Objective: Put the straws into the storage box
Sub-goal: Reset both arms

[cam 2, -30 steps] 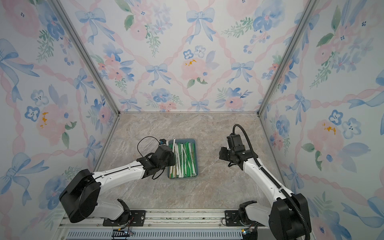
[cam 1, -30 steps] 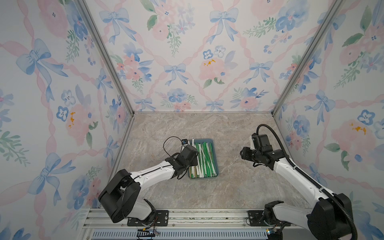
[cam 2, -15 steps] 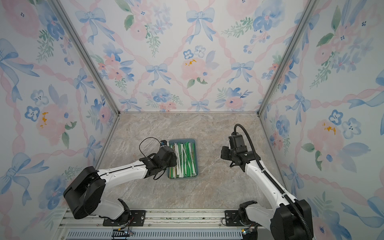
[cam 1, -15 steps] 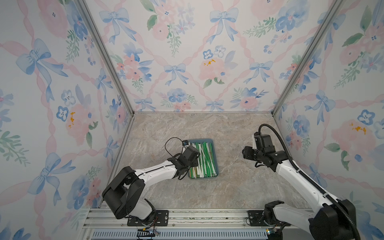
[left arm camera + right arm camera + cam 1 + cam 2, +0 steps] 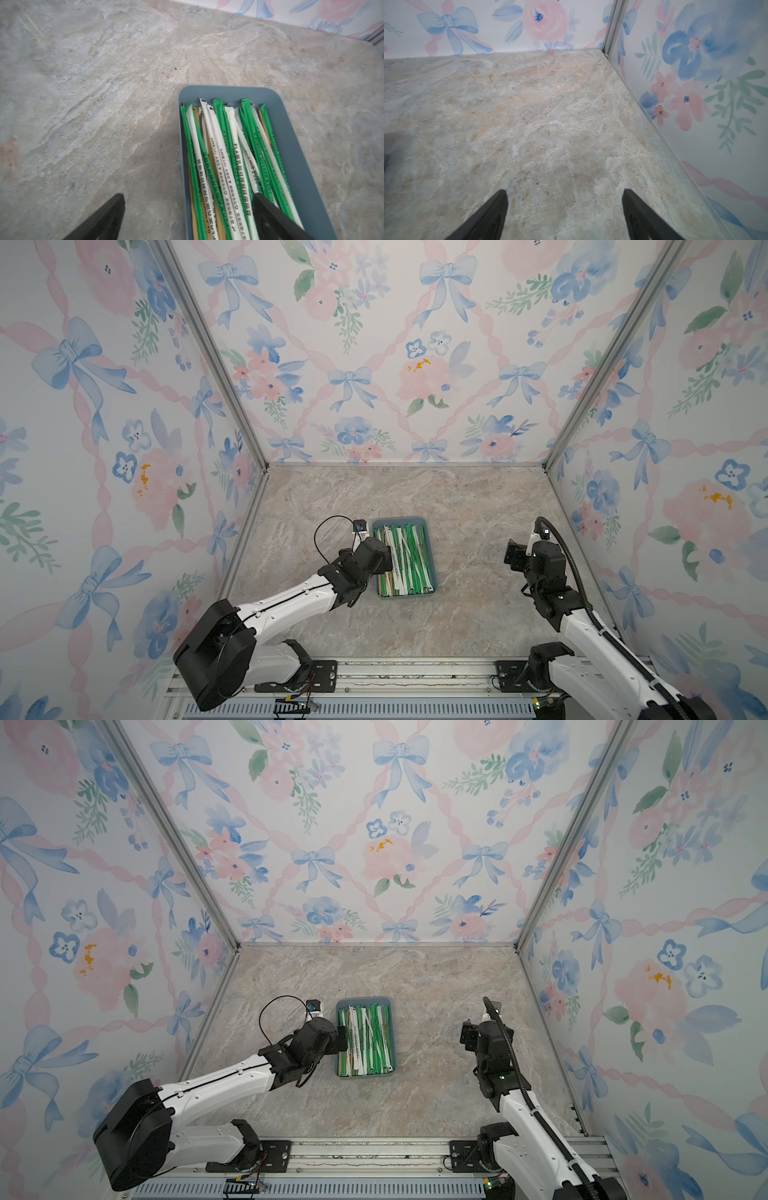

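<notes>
The table (image 5: pixel 415 497) is a flat surface with a grey-beige marble pattern. It is closed on three sides by walls (image 5: pixel 374 344) covered with paper of blue bows and pink flowers. Thin metal posts (image 5: pixel 216 364) stand in the two far corners, and a metal rail (image 5: pixel 395 672) at the near edge carries both arm bases. The storage box (image 5: pixel 399 522) lies on the table a little left of the middle, its long side pointing to the far wall. The straws (image 5: pixel 405 562) lie inside it lengthwise, green and white ones on top. The left gripper (image 5: pixel 188 195) is spread wide and grasps nothing: one of its fingers (image 5: pixel 272 218) is over the straws, the other over the table just beside the box. Whether that finger touches the straws, I cannot tell. The right gripper (image 5: pixel 564 191) is also spread wide with nothing between its jaws, above bare marble near the right wall and well apart from the box. In both top views the body of the left gripper covers part of the left rim of the box. In the left wrist view the near end of the box is cut off by the picture's edge, the tan straws show only as narrow strips under the others, and the print on the white wrappers is partly blurred. In the right wrist view a small dark blue patch (image 5: pixel 385 160) at the edge is too little to name.
</notes>
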